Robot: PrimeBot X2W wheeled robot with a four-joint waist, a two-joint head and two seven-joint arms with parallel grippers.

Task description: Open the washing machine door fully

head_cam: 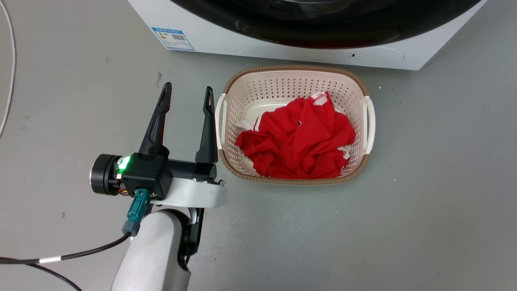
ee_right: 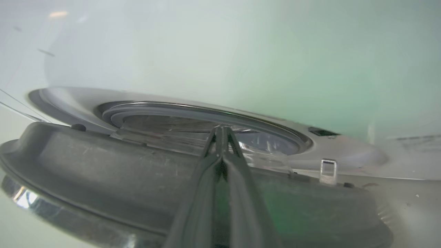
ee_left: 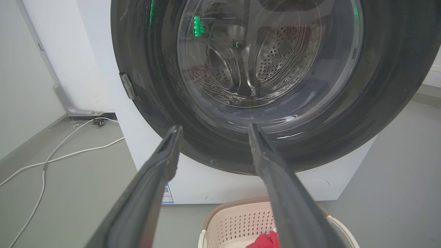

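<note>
On my far left, in the left wrist view, thin white cables (ee_left: pixel 69 156) trail over the grey floor (head_cam: pixel 444 210). Next comes my left gripper (head_cam: pixel 188 88). Its two long dark fingers are spread wide with nothing between them, and it hangs over bare floor just beside the cream perforated plastic laundry basket (head_cam: pixel 291 69). A crumpled red garment (head_cam: pixel 299 139) lies in the basket.

Just behind the basket stands the big white box-shaped washing machine (head_cam: pixel 226 40), with a blue label (head_cam: pixel 173 38) low on its left and a round flap (head_cam: pixel 375 56) low on its right. The large round glossy black washing machine door (ee_left: pixel 389 69), with a bulging clear glass bowl at its centre, covers the machine's front. Through the glass I see the perforated steel drum (ee_left: pixel 275 58). From the left wrist the door looks nearly flat against the machine.

Furthest right, my right gripper (ee_right: pixel 222 129) has its fingers pressed together, clamping nothing that I can see. They reach across the door's dull grey inner rim towards the glass; I cannot tell whether they touch it. From this wrist I see a narrow gap between that rim and the white front. The small metal latch hook (ee_right: pixel 328 170) stands clear of the dark slot (ee_right: pixel 322 131).

I judge the catch released and the door only cracked open. Nearly the whole swing is left to do.
</note>
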